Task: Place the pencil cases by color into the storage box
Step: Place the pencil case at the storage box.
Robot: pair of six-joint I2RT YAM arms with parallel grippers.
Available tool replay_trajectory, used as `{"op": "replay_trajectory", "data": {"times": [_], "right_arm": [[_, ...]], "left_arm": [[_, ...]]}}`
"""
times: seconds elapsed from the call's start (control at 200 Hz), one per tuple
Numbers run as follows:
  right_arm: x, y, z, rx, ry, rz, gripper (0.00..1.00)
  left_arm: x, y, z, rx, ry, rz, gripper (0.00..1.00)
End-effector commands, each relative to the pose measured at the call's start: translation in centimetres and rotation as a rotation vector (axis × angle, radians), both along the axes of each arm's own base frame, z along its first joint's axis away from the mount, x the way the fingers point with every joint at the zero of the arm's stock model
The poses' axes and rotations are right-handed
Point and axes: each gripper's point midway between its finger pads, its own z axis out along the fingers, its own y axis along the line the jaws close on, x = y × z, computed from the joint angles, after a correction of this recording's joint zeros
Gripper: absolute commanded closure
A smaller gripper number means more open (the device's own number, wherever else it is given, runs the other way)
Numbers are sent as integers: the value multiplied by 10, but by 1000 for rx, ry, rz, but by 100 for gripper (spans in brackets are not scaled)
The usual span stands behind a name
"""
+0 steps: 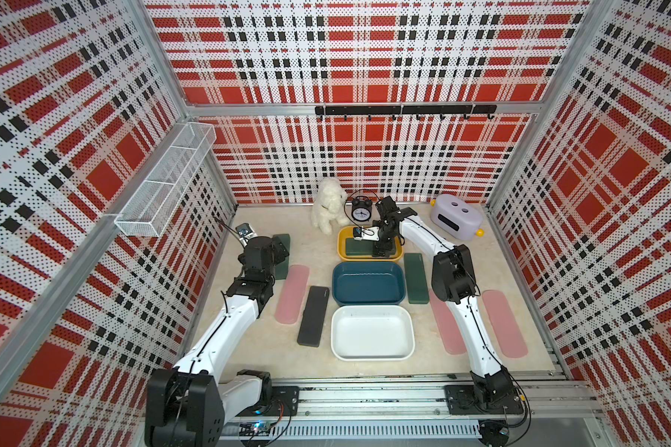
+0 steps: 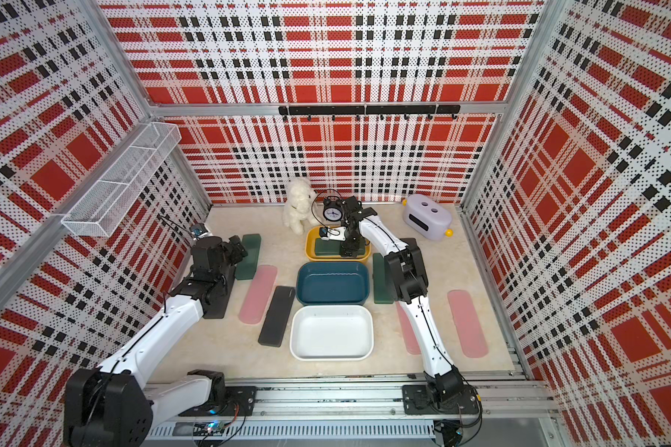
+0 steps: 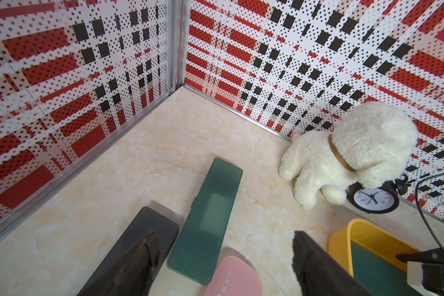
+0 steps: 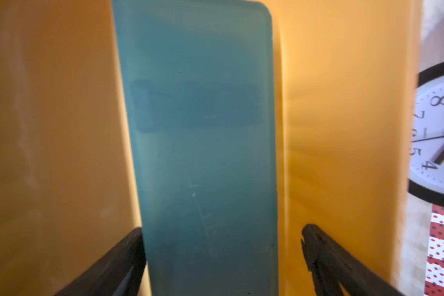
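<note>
The storage box is three tubs in a row: yellow (image 1: 341, 247), blue (image 1: 336, 280) and white (image 1: 336, 336). One dark green pencil case (image 4: 198, 128) lies flat in the yellow tub (image 4: 344, 128). My right gripper (image 4: 221, 226) straddles its end, open, with a gap at one finger. My left gripper (image 3: 223, 233) hangs open and empty over the left group: a green case (image 3: 208, 217), a black case (image 3: 164, 225) and a pink case (image 3: 233, 279). On the table lie another black case (image 1: 314, 315), a green case (image 1: 416, 282) and two pink cases (image 1: 504, 323) (image 1: 444, 329).
A white plush dog (image 1: 328, 205) and a black alarm clock (image 1: 361, 211) stand just behind the yellow tub. A lilac toaster-like box (image 1: 456, 218) sits at the back right. A wire basket (image 1: 163, 185) hangs on the left wall, a hook rail (image 1: 403, 110) on the back wall.
</note>
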Motion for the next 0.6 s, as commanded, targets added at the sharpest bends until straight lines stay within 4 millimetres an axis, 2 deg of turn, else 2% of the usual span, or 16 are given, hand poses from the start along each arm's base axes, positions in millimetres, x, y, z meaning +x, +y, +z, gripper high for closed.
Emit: {"op": "replay_trajectory", "data": {"times": [0.0, 0.105, 0.281, 0.481, 0.596], "right_arm": [[-5, 3, 24, 16, -28, -8, 0], [-4, 3, 43, 42, -62, -36, 0], [-6, 2, 86, 121, -130, -97, 0], [-9, 1, 127, 211, -184, -160, 0], [-14, 0, 142, 249, -201, -190, 0]], "left_arm": [[2, 1, 12, 3, -19, -3, 15], [3, 4, 8, -4, 2, 17, 15], [8, 18, -6, -35, 95, 50, 15], [9, 44, -48, -41, 329, 68, 15], [6, 55, -70, -21, 444, 78, 15]]}}
